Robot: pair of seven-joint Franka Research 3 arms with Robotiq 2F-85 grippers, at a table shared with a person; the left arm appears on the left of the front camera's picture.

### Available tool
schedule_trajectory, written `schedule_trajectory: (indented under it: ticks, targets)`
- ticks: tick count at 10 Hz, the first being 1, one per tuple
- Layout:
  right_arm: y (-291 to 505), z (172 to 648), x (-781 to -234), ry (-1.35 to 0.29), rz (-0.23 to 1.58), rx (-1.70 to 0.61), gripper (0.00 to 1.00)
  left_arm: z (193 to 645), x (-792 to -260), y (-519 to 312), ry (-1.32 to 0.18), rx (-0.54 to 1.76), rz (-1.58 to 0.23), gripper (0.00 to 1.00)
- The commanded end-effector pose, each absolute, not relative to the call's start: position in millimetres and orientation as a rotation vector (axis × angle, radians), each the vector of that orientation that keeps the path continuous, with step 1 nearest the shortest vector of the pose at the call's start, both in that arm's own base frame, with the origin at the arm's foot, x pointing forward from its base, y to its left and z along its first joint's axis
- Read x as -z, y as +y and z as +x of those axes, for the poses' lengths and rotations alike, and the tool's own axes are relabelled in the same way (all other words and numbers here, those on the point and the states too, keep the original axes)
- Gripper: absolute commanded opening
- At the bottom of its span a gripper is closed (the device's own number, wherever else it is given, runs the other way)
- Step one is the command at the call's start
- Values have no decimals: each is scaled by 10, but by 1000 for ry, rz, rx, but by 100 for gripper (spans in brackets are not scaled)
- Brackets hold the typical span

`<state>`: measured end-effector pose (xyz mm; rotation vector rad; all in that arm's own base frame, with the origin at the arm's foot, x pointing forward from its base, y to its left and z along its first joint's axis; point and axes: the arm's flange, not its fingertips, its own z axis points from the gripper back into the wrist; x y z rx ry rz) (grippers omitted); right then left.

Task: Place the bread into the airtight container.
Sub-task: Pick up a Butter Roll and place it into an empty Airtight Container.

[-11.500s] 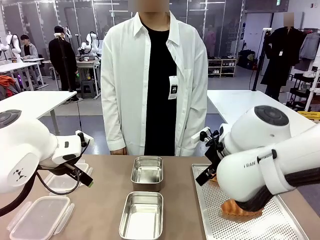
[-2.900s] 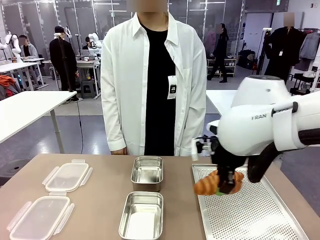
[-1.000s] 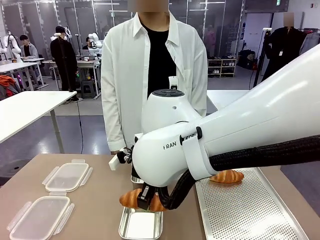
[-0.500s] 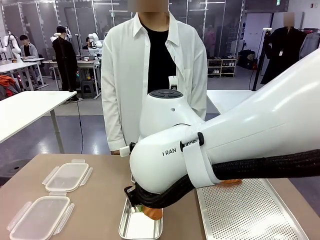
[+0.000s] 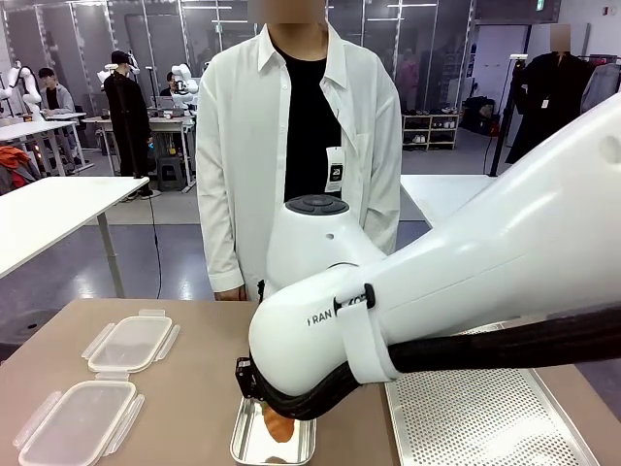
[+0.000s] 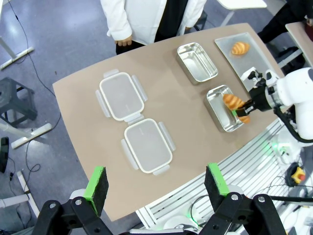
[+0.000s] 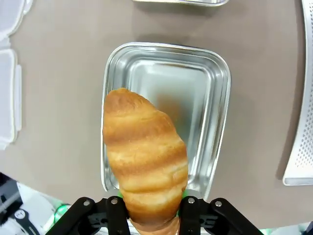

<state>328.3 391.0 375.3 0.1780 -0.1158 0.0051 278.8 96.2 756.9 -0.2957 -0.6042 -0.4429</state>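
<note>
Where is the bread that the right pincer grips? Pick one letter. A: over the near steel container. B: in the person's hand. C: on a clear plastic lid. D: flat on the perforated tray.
A: in the right wrist view the bread is clamped in the right pincer directly above the near steel container.

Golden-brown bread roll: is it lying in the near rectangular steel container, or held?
Held. The right end effector is shut on the golden-brown bread roll, which hangs over the near rectangular steel container.
</note>
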Motion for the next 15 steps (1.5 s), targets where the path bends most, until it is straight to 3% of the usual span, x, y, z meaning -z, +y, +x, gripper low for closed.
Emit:
schedule_trajectory:
  ticks: [1,4,5,6,8,15]
  targets:
    - [4161,3377,-3555,-150,145,50,37,2788,-7593,965,-607,457,-291,100]
    - [4188,3521,-3319,-125,107,42,37,2788,-7593,965,-607,457,-291,100]
    - [4176,3568,-3270,-126,125,44,48,2788,-7593,965,-607,457,-291,100]
    - [4176,3573,-3265,-122,128,36,80,2788,-7593,965,-607,457,-291,100]
    - [4169,3576,-3295,-123,126,31,100,2788,-7593,965,-607,457,-291,100]
    - [4083,3568,-3357,-110,123,3,100,2788,-7593,965,-607,457,-291,100]
